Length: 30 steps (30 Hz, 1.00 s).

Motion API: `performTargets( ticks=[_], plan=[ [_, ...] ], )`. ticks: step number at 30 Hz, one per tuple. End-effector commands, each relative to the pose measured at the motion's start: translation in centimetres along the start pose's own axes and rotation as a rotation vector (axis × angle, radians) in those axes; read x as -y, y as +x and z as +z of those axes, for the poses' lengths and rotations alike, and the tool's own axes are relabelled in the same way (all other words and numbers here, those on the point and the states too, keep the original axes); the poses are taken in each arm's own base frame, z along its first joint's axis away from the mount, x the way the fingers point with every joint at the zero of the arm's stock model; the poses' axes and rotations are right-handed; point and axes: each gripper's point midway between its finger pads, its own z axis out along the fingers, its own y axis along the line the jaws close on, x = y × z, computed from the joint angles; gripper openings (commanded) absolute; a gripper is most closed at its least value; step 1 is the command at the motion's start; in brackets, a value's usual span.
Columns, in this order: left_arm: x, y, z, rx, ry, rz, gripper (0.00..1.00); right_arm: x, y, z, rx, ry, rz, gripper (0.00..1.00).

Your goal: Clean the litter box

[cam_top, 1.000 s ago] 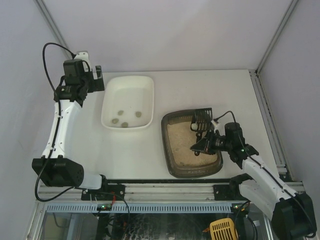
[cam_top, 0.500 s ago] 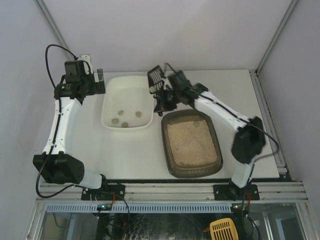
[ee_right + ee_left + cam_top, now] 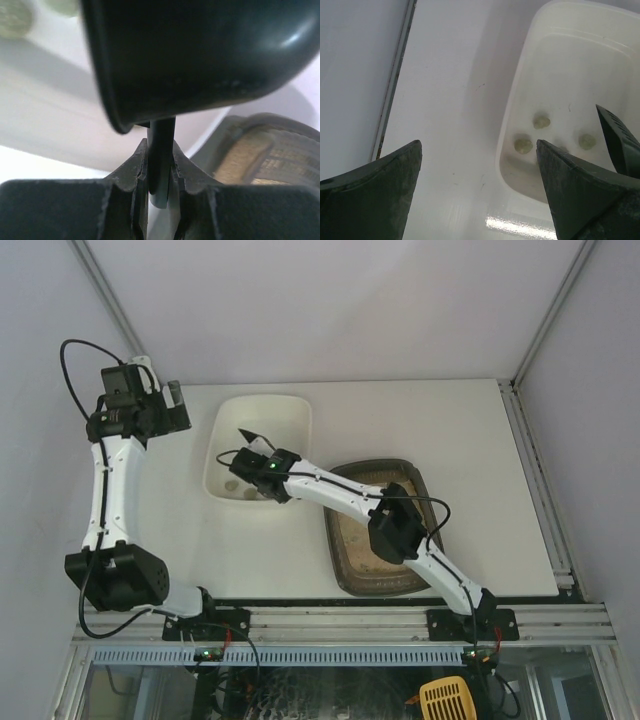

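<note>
Hovering over the white tub (image 3: 285, 420), the right end effector (image 3: 160, 152) is clenched on the thin handle of a dark scoop (image 3: 249, 437), whose bowl sits above the tub's middle. At least three pale clumps (image 3: 522, 145) lie on the tub floor, so I judge the sifting well under way, with this load at the dumping stage; whether the scoop carries anything cannot be told. The litter box (image 3: 330, 540) rests on the bench (image 3: 450, 420) to the right of the tub, toward the near edge. Its beige litter is largely hidden beneath the right arm, so leftover clumps cannot be ruled out. The left end effector (image 3: 479, 200) hangs released over bare bench just left of the tub, grasping nothing.
</note>
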Motion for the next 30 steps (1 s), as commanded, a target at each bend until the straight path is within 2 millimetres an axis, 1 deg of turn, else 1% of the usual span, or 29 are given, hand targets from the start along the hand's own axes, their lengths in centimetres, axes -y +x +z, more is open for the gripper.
performTargets(
  ticks=[1, 3, 6, 9, 11, 12, 14, 15, 16, 17, 18, 19, 20, 21, 23, 24, 25, 26, 28, 30],
  plan=[
    [0.8, -1.6, -1.5, 0.061, 0.041, -0.013, 1.00, 6.1, -3.6, -3.8, 0.164, 0.193, 0.031, 0.00],
    [0.8, -1.4, -1.6, 0.060, 0.046, -0.012, 1.00, 6.4, -4.6, -4.9, 0.225, 0.205, 0.051, 0.00],
    [0.9, -1.3, -2.0, 0.071, 0.054, -0.013, 1.00, 6.8, -6.2, -7.3, 0.338, 0.170, 0.098, 0.00],
    [1.0, -1.4, -2.3, 0.080, 0.063, 0.001, 1.00, 7.4, -7.3, -11.0, 0.445, 0.069, 0.183, 0.00],
    [1.4, -1.4, -2.5, 0.088, 0.092, 0.026, 1.00, 7.6, -7.4, -13.6, 0.494, -0.028, 0.222, 0.00],
    [1.8, -1.6, -2.6, 0.097, 0.111, 0.036, 1.00, 7.6, -7.1, -14.8, 0.503, -0.078, 0.246, 0.00],
    [3.2, -2.2, -2.8, 0.104, 0.199, 0.072, 1.00, 7.6, -5.8, -16.8, 0.494, -0.174, 0.278, 0.00],
    [4.5, -2.8, -3.2, 0.107, 0.263, 0.102, 1.00, 7.4, -4.7, -18.0, 0.475, -0.252, 0.292, 0.00],
    [5.8, -3.1, -3.1, 0.086, 0.311, 0.134, 1.00, 7.2, -3.2, -18.4, 0.433, -0.307, 0.312, 0.00],
    [7.4, -3.8, -3.2, 0.075, 0.362, 0.171, 1.00, 6.8, -1.4, -18.6, 0.369, -0.370, 0.337, 0.00],
    [9.2, -4.3, -3.2, 0.060, 0.421, 0.210, 1.00, 6.9, 0.3, -18.5, 0.306, -0.432, 0.375, 0.00],
    [11.2, -4.5, -3.0, 0.032, 0.495, 0.248, 0.97, 6.4, 2.0, -18.9, 0.237, -0.522, 0.423, 0.00],
    [13.5, -4.2, -2.1, -0.020, 0.584, 0.269, 0.96, 5.8, 4.5, -18.4, 0.138, -0.597, 0.478, 0.00],
    [15.7, -4.3, -1.9, -0.040, 0.669, 0.272, 0.95, 5.2, 6.3, -18.7, 0.059, -0.695, 0.545, 0.00],
    [20.6, -4.9, -1.9, -0.064, 0.854, 0.259, 0.95, 4.4, 9.3, -19.4, -0.097, -0.881, 0.715, 0.00],
    [22.8, -4.9, -1.3, -0.081, 0.903, 0.260, 0.96, 4.3, 10.7, -19.7, -0.168, -0.963, 0.798, 0.00],
    [25.0, -4.9, -1.1, -0.079, 0.947, 0.277, 0.96, 4.2, 11.8, -19.9, -0.230, -1.016, 0.876, 0.00],
    [27.2, -4.6, -0.6, -0.084, 0.980, 0.292, 0.97, 4.5, 12.8, -19.9, -0.264, -1.035, 0.935, 0.00],
    [31.5, -3.8, -0.3, -0.073, 1.042, 0.322, 0.98, 5.4, 14.2, -19.9, -0.274, -0.999, 1.019, 0.00],
    [35.4, -2.0, 0.0, -0.072, 1.108, 0.335, 0.99, 6.4, 15.4, -20.2, -0.268, -0.937, 1.081, 0.00]
  ],
)
